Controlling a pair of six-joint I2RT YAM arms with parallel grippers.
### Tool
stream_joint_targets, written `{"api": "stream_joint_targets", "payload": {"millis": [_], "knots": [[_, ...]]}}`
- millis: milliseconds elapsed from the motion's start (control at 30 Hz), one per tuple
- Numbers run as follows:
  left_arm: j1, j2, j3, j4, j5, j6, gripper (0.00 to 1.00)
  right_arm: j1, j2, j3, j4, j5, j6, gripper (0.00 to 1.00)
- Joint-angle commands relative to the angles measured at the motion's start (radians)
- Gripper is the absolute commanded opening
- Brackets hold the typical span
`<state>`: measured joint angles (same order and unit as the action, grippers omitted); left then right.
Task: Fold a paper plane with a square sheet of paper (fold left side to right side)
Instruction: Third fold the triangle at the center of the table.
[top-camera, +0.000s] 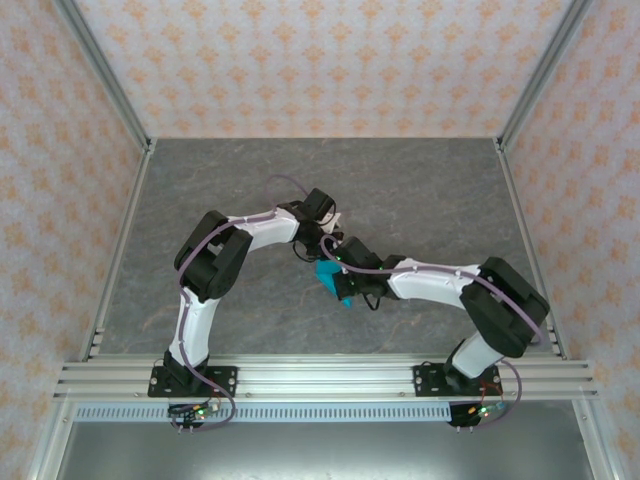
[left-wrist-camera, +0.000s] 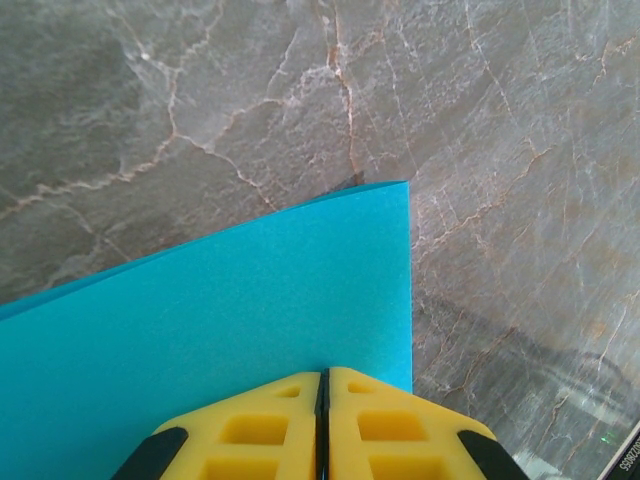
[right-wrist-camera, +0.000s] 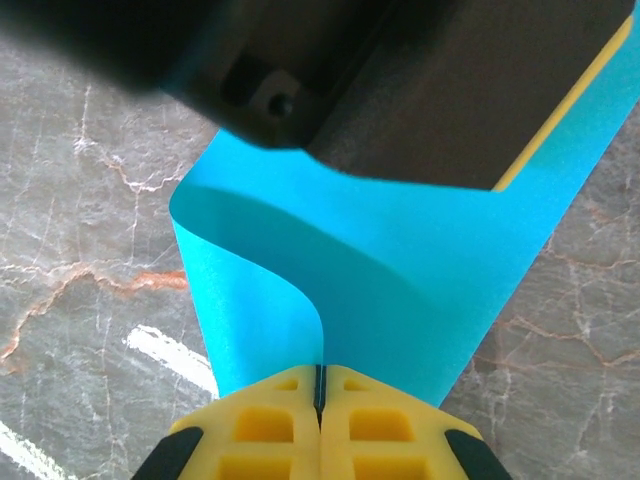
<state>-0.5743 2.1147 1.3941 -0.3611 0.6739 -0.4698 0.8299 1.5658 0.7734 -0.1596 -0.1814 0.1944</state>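
The square sheet of paper (top-camera: 328, 277) is bright cyan-blue and lies between the two arms near the middle of the table. My left gripper (left-wrist-camera: 323, 375) is shut and presses down on top of it, and the sheet (left-wrist-camera: 250, 300) runs flat ahead to a corner. My right gripper (right-wrist-camera: 320, 368) is shut on one edge, where the sheet (right-wrist-camera: 420, 270) curls over itself in a soft loop. In the top view the left gripper (top-camera: 318, 244) and right gripper (top-camera: 336, 264) sit close together at the paper. The left gripper's dark body (right-wrist-camera: 450, 80) hangs over the far part of the sheet.
The grey marbled tabletop (top-camera: 420, 190) spreads around the arms. Patterned walls and metal corner posts (top-camera: 105, 75) enclose it. An aluminium rail (top-camera: 320, 378) runs along the near edge at the arm bases.
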Motion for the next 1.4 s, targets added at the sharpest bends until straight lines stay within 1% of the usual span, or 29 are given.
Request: {"api": "stream_joint_targets", "payload": {"millis": [0,100,167,233,400,733,967,1200,1367], "knots": [[-0.024,0.059,-0.037,-0.025,-0.02,-0.004,0.1,-0.022,-0.029,-0.046,-0.001,-0.046,0.027,0.0],[-0.024,0.058,-0.033,-0.03,-0.023,-0.002,0.1,-0.029,-0.055,-0.066,0.027,-0.064,0.029,0.05],[-0.024,0.056,-0.033,-0.032,-0.024,-0.001,0.1,-0.029,-0.067,-0.07,0.039,-0.078,0.026,0.11],[-0.024,0.056,-0.032,-0.034,-0.025,-0.001,0.1,-0.029,-0.069,-0.074,0.052,-0.099,0.023,0.14],[-0.024,0.056,-0.032,-0.033,-0.025,0.0,0.1,-0.029,-0.069,-0.081,0.084,-0.158,0.025,0.15],[-0.023,0.057,-0.028,-0.033,-0.023,0.0,0.1,-0.029,-0.091,-0.084,0.076,-0.142,0.028,0.2],[-0.024,0.059,-0.027,-0.034,-0.025,0.002,0.1,-0.029,-0.144,-0.103,0.074,-0.139,0.029,0.22],[-0.024,0.058,-0.029,-0.033,-0.025,0.002,0.1,-0.029,-0.138,-0.109,0.078,-0.153,0.029,0.21],[-0.024,0.058,-0.03,-0.033,-0.025,0.002,0.1,-0.029,-0.165,-0.121,0.095,-0.16,0.032,0.21]]}}
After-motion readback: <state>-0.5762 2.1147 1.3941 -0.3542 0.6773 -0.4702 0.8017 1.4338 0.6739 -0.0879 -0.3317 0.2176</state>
